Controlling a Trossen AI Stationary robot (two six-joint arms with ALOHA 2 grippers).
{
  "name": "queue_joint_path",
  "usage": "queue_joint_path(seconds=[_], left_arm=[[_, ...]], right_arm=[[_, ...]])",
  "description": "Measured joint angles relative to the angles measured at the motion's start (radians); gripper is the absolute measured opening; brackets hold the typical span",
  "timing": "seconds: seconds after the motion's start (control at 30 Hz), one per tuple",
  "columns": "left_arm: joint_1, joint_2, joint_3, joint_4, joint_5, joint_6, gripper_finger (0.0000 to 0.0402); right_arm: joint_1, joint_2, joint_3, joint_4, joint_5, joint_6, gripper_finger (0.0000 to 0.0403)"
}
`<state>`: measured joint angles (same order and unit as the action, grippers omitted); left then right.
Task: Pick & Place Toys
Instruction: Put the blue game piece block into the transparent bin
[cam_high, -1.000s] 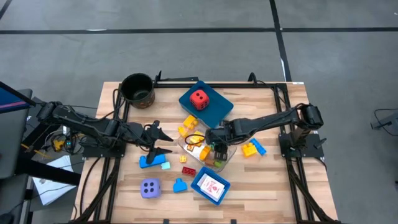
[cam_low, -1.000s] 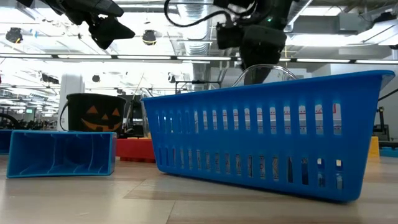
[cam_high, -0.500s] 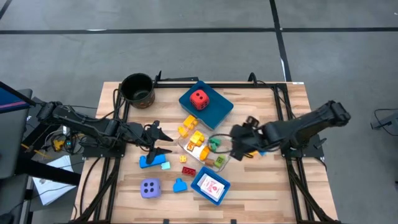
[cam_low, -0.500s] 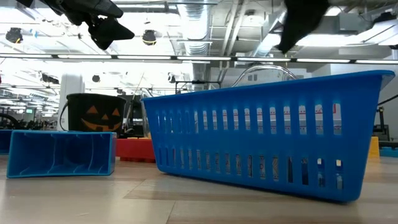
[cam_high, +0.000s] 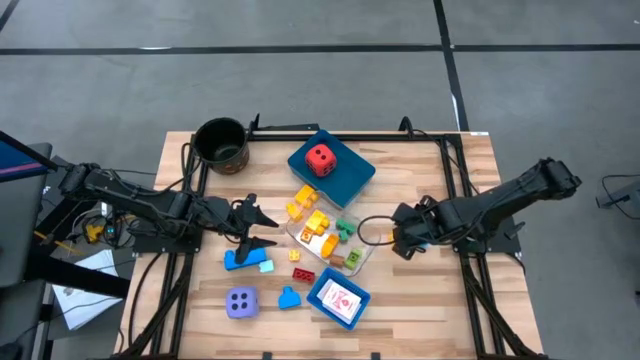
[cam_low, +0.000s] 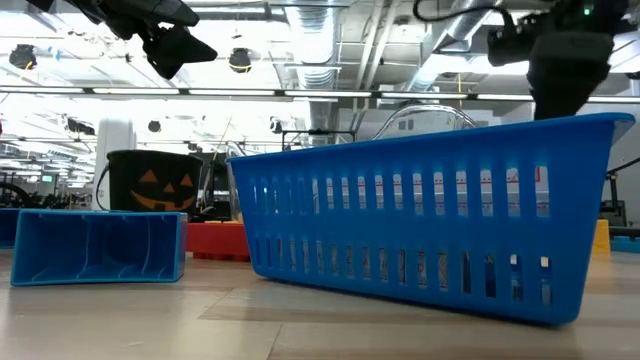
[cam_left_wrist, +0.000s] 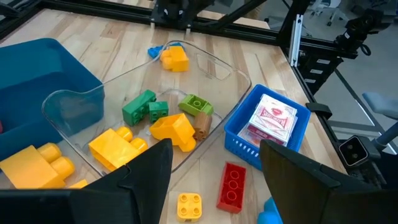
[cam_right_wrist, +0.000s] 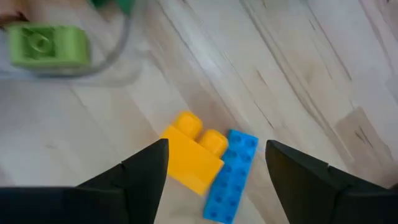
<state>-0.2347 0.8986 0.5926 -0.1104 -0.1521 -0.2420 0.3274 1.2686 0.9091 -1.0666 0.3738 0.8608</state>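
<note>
The clear tray in the middle of the table serves as the landmark. Far to its left and toward the back stands the dark round pot. Left of the tray hangs the left gripper, its fingers spread wide and holding nothing, above a blue brick on the wood. In front of that, well left of the tray's front corner, sits the lavender die, with another blue piece just beside it on the right.

Behind the tray lies a large blue tray carrying the red die. A yellow brick rests on the table between that blue tray and the clear tray's back-left edge. Inside the clear tray are yellow bricks, a green brick and a lighter green piece. A red brick and a small yellow brick lie on the wood just off the tray's front-left side. In front of the tray a small blue basket holds white red-printed cards.

Right of the tray, the right gripper hovers with its fingers wide apart and empty, over a yellow brick touching a blue brick on the bare table.
</note>
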Motion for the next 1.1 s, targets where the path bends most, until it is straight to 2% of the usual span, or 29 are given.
queue_joint_path(seconds=[0.3,0.57,0.87,1.1], left_arm=[[0.000,0.000,0.000,0.000,0.000,0.001,0.0237],[0.000,0.000,0.000,-0.001,0.000,0.002,0.0237],[0.000,0.000,0.000,-0.001,0.000,0.002,0.0237],[0.000,0.000,0.000,-0.001,0.000,0.001,0.0237]], right_arm=[[-0.036,0.000,-0.067,0.044,-0.018,-0.097,0.0260],[-0.071,0.000,-0.148,-0.006,-0.130,0.070,0.0260],[-0.093,0.000,-0.227,0.008,-0.201,0.132,0.0260],[-0.086,0.000,-0.232,0.039,-0.216,0.155,0.0260]])
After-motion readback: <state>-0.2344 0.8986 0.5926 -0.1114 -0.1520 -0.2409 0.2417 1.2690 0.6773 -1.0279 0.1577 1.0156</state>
